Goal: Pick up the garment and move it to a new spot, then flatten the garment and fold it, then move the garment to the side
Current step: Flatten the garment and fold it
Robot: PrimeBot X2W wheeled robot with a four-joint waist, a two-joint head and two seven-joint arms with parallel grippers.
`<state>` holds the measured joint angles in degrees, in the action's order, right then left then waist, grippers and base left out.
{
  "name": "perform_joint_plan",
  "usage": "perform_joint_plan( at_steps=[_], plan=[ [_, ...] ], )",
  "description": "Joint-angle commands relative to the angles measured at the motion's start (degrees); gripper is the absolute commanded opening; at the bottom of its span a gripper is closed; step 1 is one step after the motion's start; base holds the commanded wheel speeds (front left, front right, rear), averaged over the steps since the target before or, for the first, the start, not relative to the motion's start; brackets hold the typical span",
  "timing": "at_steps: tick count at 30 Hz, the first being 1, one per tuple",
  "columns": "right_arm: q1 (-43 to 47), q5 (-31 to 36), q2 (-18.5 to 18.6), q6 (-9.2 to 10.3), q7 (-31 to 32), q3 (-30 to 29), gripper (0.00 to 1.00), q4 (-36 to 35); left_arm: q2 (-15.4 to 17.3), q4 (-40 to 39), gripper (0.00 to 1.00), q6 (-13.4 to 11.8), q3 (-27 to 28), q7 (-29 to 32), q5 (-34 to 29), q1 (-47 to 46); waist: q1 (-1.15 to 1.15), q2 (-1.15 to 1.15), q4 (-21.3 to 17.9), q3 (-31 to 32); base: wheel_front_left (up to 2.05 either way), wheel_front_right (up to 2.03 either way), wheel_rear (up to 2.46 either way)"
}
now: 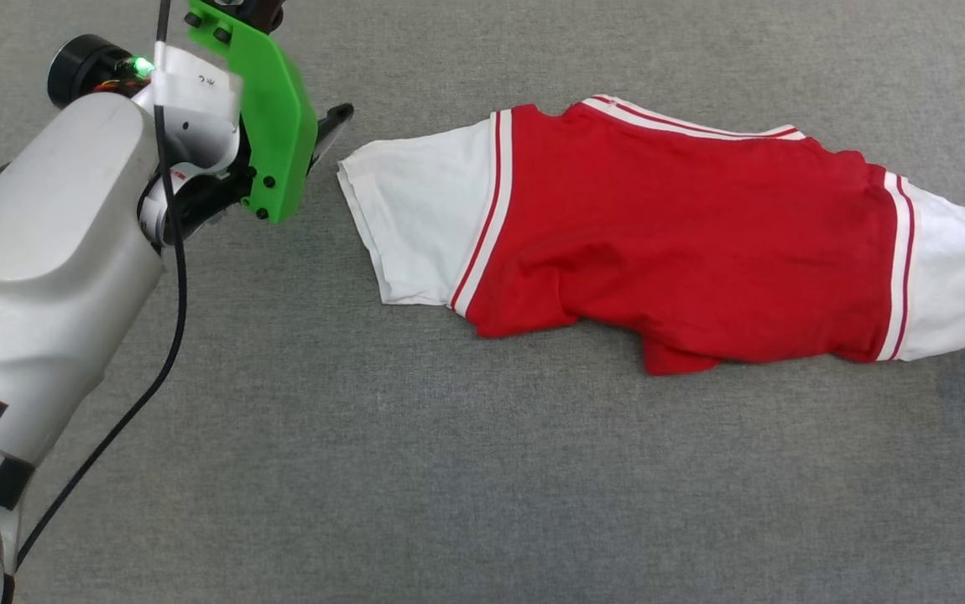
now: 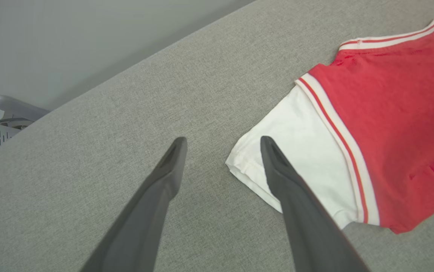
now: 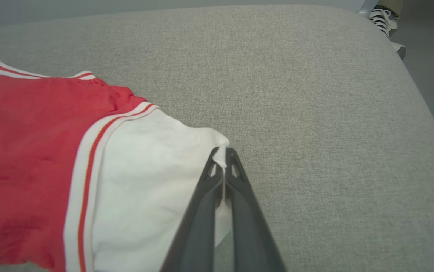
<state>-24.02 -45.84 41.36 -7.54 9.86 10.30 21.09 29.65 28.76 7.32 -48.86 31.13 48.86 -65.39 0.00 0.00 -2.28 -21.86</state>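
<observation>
Flattening step, by my judgement: the left gripper (image 2: 222, 145), fingers spread, should pinch the near sleeve hem, then pull evenly against the right gripper (image 3: 222, 151), which is pinching the far white sleeve. The garment (image 1: 684, 235) lies rumpled on the grey surface (image 1: 449, 470) — its hem is just beside the left fingertips.

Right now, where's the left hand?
At the upper left of the head view, the left hand is open beside the white sleeve of the shirt on the grey surface. In its wrist view, one finger overlaps the cuff edge.
</observation>
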Motion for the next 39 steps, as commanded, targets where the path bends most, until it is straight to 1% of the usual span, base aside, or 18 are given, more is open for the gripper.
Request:
perform_joint_plan(
  at_steps=[1,4,9,15,18,23,24,25,27,29,33,39],
  plan=[
    [0.37,0.85,-0.76,0.05,0.60,-0.46,0.00,-1.09,0.83,0.72,1.00,0.16,-1.24,2.26,1.76,-1.64,0.00,0.00,-1.49,-1.47,0.00,0.00,0.00],
    [-0.04,2.03,-1.94,0.05,1.66,-1.31,0.00,-2.92,0.98,2.23,1.00,0.16,-3.34,6.02,5.33,-3.07,0.00,0.00,-2.36,-2.54,0.00,0.00,0.00],
    [-0.21,3.46,-3.79,0.05,3.08,-2.04,0.00,-4.88,0.07,4.88,1.00,0.16,-7.06,8.38,7.36,-4.67,0.00,0.00,-3.28,-3.91,0.00,0.00,0.00],
    [-0.79,4.72,-5.39,0.05,4.09,-2.20,0.00,-6.31,-0.52,8.56,1.00,0.16,-12.18,8.91,6.80,-6.07,0.00,0.00,-4.35,-5.33,0.00,0.00,0.00],
    [-1.06,5.08,-5.98,0.05,4.54,-1.90,0.00,-6.79,-0.91,10.20,1.00,0.16,-14.00,8.79,7.75,-6.03,0.00,0.00,-4.70,-5.87,0.00,0.00,0.00],
    [-1.28,5.37,-6.44,0.05,4.70,-1.58,0.00,-7.10,-0.40,11.14,1.00,0.16,-18.14,9.53,8.41,-6.02,0.00,0.00,-5.01,-6.31,0.00,0.00,0.00],
    [-1.29,5.39,-6.50,0.05,4.67,-1.50,0.00,-7.09,-0.16,10.95,0.38,0.16,-18.93,9.62,8.88,-6.01,0.00,0.00,-5.02,-6.27,0.00,0.00,0.00],
    [-1.29,5.41,-6.53,0.05,4.64,-1.42,0.00,-7.05,0.05,10.82,0.00,0.16,-19.44,9.43,9.18,-6.02,0.00,0.00,-5.01,-6.18,0.00,0.00,0.00],
    [-1.33,5.46,-6.48,0.05,4.37,-1.30,0.00,-6.94,0.45,10.60,0.00,0.16,-20.21,8.05,9.68,-6.08,0.00,0.00,-4.83,-5.62,0.00,0.00,0.00],
    [-1.48,5.55,-6.26,0.05,3.84,-1.24,0.00,-6.99,0.80,10.71,0.00,0.16,-19.85,4.85,10.51,-6.22,0.00,0.00,-4.59,-4.72,0.00,0.00,0.00],
    [-1.82,5.82,-5.70,0.05,2.83,-1.45,0.00,-6.69,1.69,9.45,0.00,0.16,-20.47,-2.31,9.75,-6.68,0.00,0.00,-3.72,-1.57,0.00,0.00,0.00],
    [-1.35,5.60,-3.52,0.05,2.40,-2.24,0.00,-7.57,3.60,5.60,0.00,0.16,-20.25,-14.66,8.16,-7.00,0.00,0.00,-1.33,3.64,0.00,0.00,0.00]
  ],
)
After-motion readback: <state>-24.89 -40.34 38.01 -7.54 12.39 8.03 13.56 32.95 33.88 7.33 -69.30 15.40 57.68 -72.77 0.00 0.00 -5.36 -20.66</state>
